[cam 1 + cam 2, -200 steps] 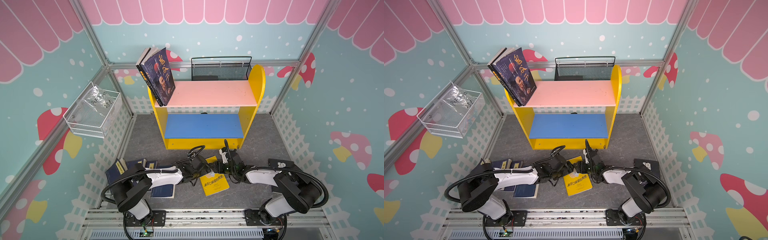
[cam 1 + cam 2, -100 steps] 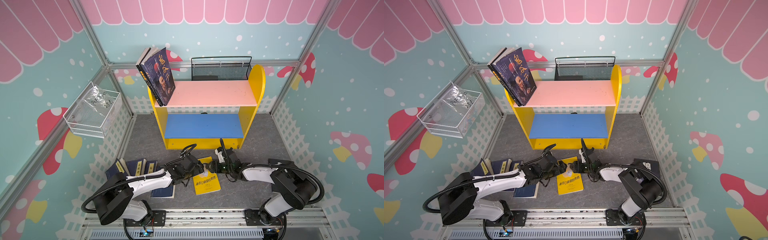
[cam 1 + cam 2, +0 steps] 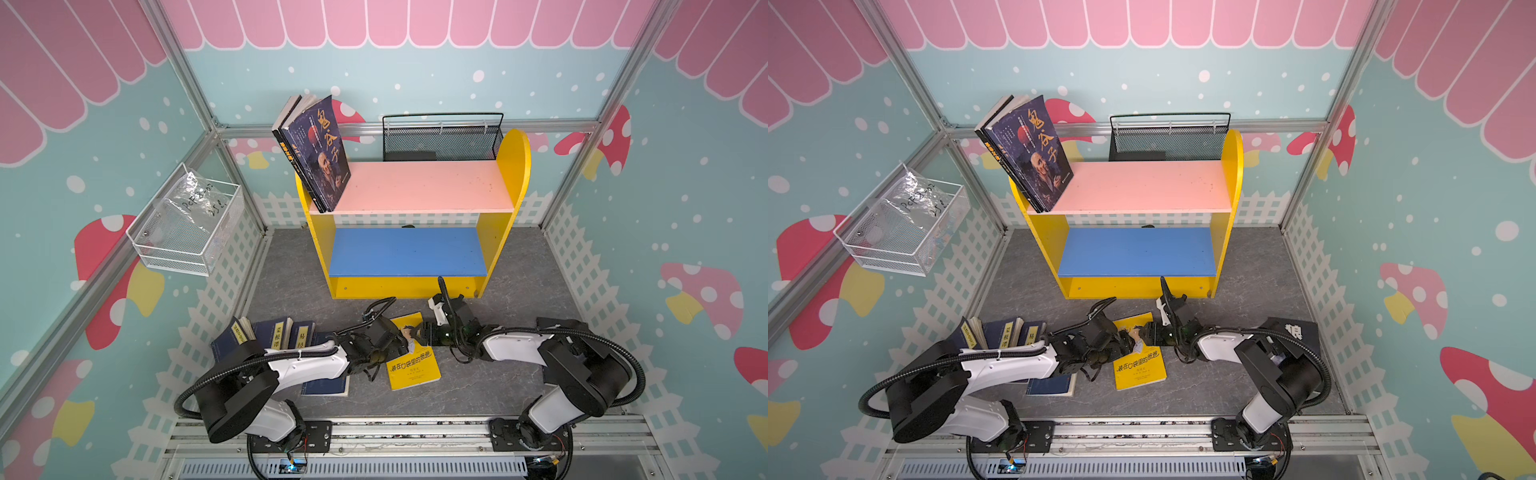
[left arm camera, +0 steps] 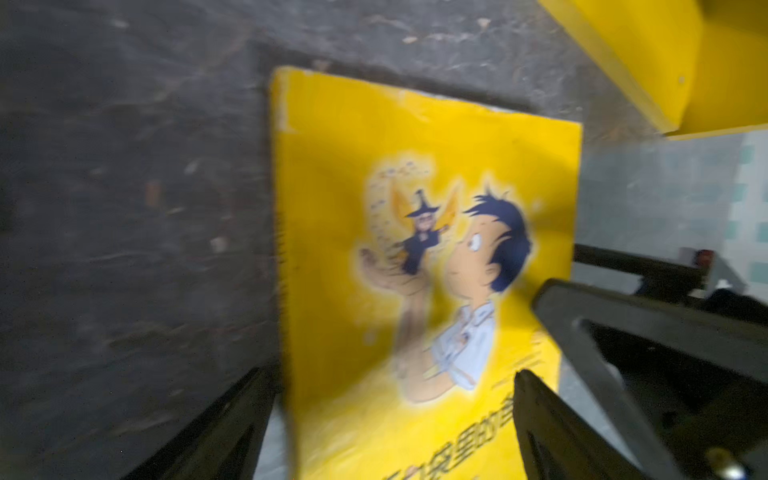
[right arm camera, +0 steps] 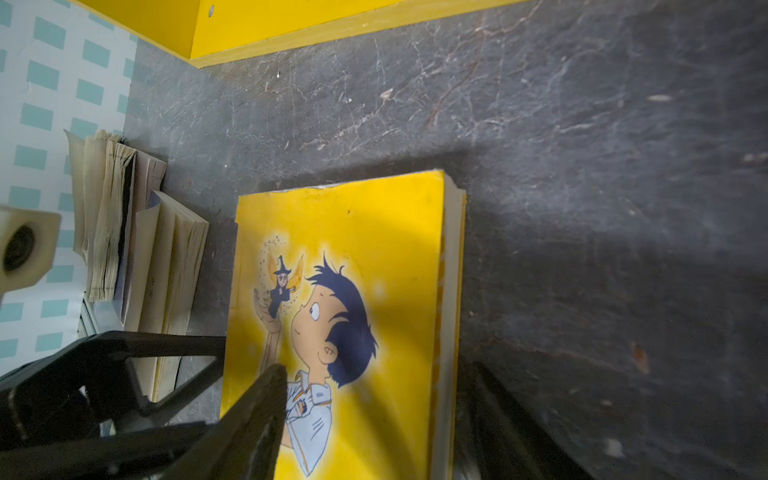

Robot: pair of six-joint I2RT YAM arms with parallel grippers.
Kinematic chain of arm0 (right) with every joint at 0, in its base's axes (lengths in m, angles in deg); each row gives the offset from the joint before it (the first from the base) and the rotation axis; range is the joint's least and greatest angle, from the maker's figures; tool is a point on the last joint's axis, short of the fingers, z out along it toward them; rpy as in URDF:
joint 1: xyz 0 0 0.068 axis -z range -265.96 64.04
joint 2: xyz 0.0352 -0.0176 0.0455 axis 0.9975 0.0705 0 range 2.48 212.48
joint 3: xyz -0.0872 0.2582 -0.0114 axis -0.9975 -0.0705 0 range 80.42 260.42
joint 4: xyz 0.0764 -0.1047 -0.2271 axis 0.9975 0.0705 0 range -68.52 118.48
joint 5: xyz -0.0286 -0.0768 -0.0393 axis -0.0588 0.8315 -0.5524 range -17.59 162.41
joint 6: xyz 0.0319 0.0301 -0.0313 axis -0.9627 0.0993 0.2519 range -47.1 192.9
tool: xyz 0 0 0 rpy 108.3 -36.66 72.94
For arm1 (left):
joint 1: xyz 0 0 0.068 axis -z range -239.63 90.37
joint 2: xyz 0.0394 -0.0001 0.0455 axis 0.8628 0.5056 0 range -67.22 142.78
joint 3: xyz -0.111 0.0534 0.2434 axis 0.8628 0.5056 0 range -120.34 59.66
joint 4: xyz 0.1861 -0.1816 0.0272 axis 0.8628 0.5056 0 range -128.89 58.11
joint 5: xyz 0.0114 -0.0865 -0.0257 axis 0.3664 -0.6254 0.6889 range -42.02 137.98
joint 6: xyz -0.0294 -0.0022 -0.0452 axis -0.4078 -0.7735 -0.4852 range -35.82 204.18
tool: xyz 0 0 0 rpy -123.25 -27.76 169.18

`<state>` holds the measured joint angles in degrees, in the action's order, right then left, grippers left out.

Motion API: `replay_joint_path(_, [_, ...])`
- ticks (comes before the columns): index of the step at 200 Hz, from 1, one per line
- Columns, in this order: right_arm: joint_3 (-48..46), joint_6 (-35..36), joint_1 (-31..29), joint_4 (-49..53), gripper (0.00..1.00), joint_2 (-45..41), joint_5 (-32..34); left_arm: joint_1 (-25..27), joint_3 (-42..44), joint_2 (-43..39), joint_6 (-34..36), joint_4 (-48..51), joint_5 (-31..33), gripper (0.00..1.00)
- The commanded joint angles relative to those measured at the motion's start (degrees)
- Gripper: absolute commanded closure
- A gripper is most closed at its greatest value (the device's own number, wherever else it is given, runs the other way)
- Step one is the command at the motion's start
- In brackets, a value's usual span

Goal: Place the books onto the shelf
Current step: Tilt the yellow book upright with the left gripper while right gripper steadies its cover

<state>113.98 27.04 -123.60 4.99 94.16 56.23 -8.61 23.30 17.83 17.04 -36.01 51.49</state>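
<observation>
Book [image 3: 413, 365], yellow cover, flat inside wide-open L pincer [image 4: 392, 376]; R pincer [image 5: 378, 368] open astride its page edge.

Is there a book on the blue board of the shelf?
No, the blue board has nothing standing on it, while the shelved books lean on the pink board above.

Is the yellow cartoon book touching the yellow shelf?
Apart. The right wrist view shows bare grey floor between the yellow cartoon book and the shelf base. Both top views show that gap too.
</observation>
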Motion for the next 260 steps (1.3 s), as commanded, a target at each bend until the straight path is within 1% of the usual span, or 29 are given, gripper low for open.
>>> replay_joint_path(1, [-4.93,-1.11,-1.29,13.31,0.32,6.15,-1.84,0.17,2.99,5.21,-6.74,-12.79,-6.2,0.08])
replay_joint_path(24, [-6.69,-2.06,-1.29,8.87,0.34,7.07,-5.21,-0.52,6.72,3.9,-9.23,-28.0,-7.62,0.09])
replay_joint_path(31, [-7.32,-2.21,-1.29,7.56,0.35,7.35,-6.09,-0.87,7.24,2.37,-9.32,-30.11,-7.44,0.09])
replay_joint_path(41, [-7.75,-2.12,-1.29,6.5,0.37,7.91,-6.98,-1.19,7.45,-0.43,-9.01,-30.28,-6.64,0.09])
replay_joint_path(59, [-7.52,-1.66,-1.29,6.14,0.41,9.14,-7.56,-1.28,7.06,-6.78,-7.19,-26.42,-4.04,0.09])
replay_joint_path(85, [-7.4,-2.46,-1.29,4.9,0.42,9.02,-8.12,-1.78,4.1,-14.29,-4.33,-11.08,-0.54,0.08])
replay_joint_path(102, [-7.05,-2.82,-1.29,4.8,0.42,8.15,-8.09,-1.89,3.71,-16.68,-3.88,-5.44,0.67,0.1])
replay_joint_path(119, [-6.61,-3.09,-1.29,4.89,0.42,6.93,-8.15,-1.98,4.68,-16.48,-5.05,-4.15,0.75,0.17])
replay_joint_path(141, [-6.25,-3.56,-1.29,5.1,0.41,4.99,-8.46,-1.9,4.57,-13.82,-6.74,-2.57,-0.23,0.26])
replay_joint_path(147, [-6.23,-3.66,-1.34,5.23,0.41,4.36,-8.29,-1.89,4.33,-13.21,-6.87,-1.79,-0.18,0.3])
replay_joint_path(159, [-6.32,-3.92,-1.29,5.59,0.41,3.33,-7.77,-1.89,3.63,-12.51,-7.11,0.76,0.25,0.4])
replay_joint_path(165, [-6.41,-3.97,-1.29,5.64,0.41,2.94,-7.61,-1.89,3.41,-12.46,-6.99,1.81,0.48,0.44])
replay_joint_path(177, [-6.41,-3.96,-1.29,6.05,0.41,2.5,-7.07,-1.89,3.01,-12.89,-6.66,3.35,1.03,0.46])
replay_joint_path(192, [-6.4,-4.1,-1.29,6.19,0.41,2.37,-7.01,-1.89,2.96,-13.5,-6.21,4.13,1.41,0.48])
replay_joint_path(216, [-6.24,-4.57,-1.29,5.98,0.41,2.29,-6.84,-1.89,2.79,-13.53,-5.73,4.11,1.8,0.56])
replay_joint_path(229, [-5.9,-4.35,-1.3,5.75,0.41,1.84,-7.12,-1.89,2.4,-12.81,-5.42,3.96,1.82,0.64])
replay_joint_path(240, [-5.56,-3.92,-1.3,5.51,0.41,1.46,-7.7,-1.89,2.13,-12.13,-5.15,3.11,1.56,0.69])
replay_joint_path(260, [-4.63,-2.68,-1.31,5.37,0.41,1.87,-8.41,-1.89,2.62,-11.34,-4.85,-1.24,0.78,0.72])
